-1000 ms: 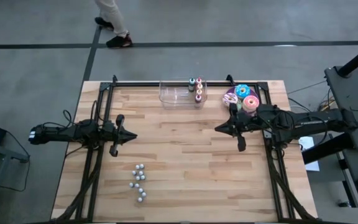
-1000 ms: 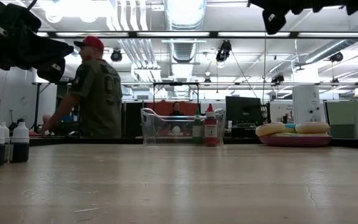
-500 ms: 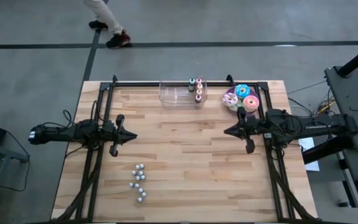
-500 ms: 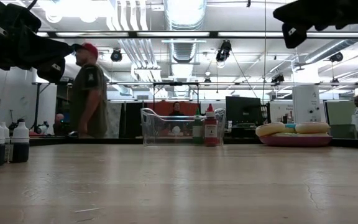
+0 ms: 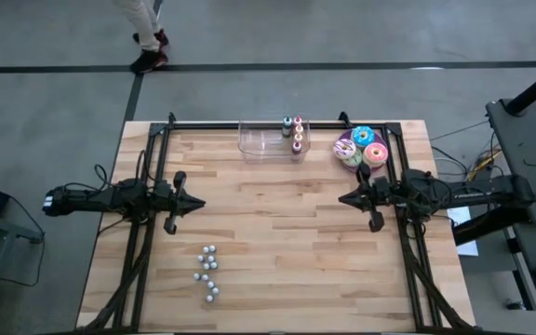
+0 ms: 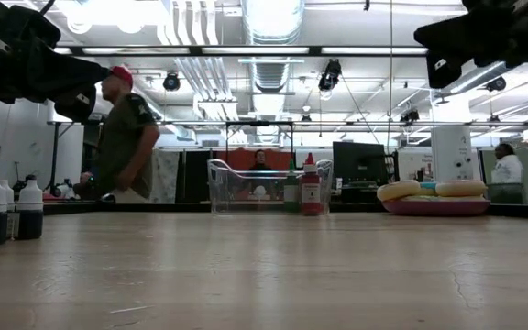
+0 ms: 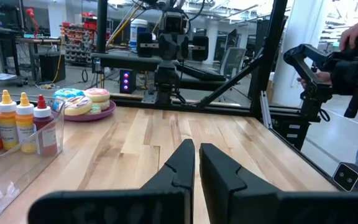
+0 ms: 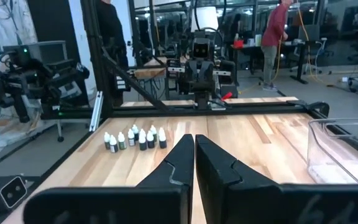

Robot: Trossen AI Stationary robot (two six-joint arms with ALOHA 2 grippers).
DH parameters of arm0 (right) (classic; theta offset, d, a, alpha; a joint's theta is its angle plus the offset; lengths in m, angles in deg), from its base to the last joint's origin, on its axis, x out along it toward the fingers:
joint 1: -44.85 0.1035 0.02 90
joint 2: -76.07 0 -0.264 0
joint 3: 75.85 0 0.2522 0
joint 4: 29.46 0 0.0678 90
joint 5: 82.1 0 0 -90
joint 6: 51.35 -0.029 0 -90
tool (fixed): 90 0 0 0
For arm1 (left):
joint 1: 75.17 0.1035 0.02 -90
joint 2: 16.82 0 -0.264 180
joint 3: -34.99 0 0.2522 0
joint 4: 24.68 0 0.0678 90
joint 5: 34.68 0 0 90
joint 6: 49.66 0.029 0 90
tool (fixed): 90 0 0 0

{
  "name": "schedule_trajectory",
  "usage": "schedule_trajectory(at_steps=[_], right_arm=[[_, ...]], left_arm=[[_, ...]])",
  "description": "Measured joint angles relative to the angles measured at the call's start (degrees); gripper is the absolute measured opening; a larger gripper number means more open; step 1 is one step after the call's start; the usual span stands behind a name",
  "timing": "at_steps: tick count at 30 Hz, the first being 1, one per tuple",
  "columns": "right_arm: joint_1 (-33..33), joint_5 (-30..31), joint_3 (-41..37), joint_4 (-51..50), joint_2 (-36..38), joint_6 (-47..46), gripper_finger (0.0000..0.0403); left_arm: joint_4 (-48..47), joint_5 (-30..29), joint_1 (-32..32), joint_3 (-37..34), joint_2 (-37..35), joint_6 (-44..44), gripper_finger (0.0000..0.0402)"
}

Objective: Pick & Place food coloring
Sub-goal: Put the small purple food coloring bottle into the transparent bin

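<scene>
1. Writing: I can read no brand, label or lettering on any item; the bottle labels are too small to make out.
2. Food coloring [image 5: 292, 130]: I count five small bottles with coloured caps, upright at one end of a clear plastic bin [image 5: 262, 141]. The bin sits at the far edge of the worktop [image 5: 277, 233], near the middle. In my left wrist view the bottles [image 7: 17, 121] stand just inside the bin's clear wall.
3. Doughnuts [image 5: 362, 146]: I count four, frosted pink, blue, green and white with purple stripes, on one purple plate, just beside the bin on my right side.
4. Small bottles with pale caps [image 5: 207, 275]: about nine, clustered on the near left part of the worktop. In my right wrist view they [image 8: 135, 138] show as dark bottles with white caps, standing upright and close together.
5. My left hand [image 5: 196, 202]: fingers pressed fully together, holding nothing, touching nothing. It hangs above the worktop's left side, pointing toward the centre, well apart from the bin.
6. My right hand [image 5: 345, 198]: fingers likewise fully together, empty, touching nothing. It hangs above the worktop's right side, pointing toward the centre, near the doughnut plate but clear of it.
7. One person [image 6: 117, 137] in a red cap stands beyond the far edge of the worktop.
</scene>
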Motion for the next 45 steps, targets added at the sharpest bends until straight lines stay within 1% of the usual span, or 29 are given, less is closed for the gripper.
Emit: schedule_trajectory(at_steps=[9, 24, 33, 45], right_arm=[[0.0, 0.0, -2.92, 0.12, 5.12, 0.0, 0.0008], [0.02, 0.0, -5.23, -0.57, 9.48, 0.0, 0.0008], [0.02, 0.0, -5.34, -7.66, 15.4, -0.03, 0.0008], [0.04, 0.0, -5.37, -8.74, 19.18, -0.01, 0.0009]], left_arm=[[-0.01, 0.01, 0.0, 0.0, 0.01, 0.0, 0.0], [0.0, 0.01, -0.02, -0.02, 0.01, 0.0, 0.0], [0.0, 0.0, -0.02, -0.02, 0.01, 0.0, 0.0], [0.0, 0.01, 0.0, 0.0, 0.01, 0.0, 0.0]])
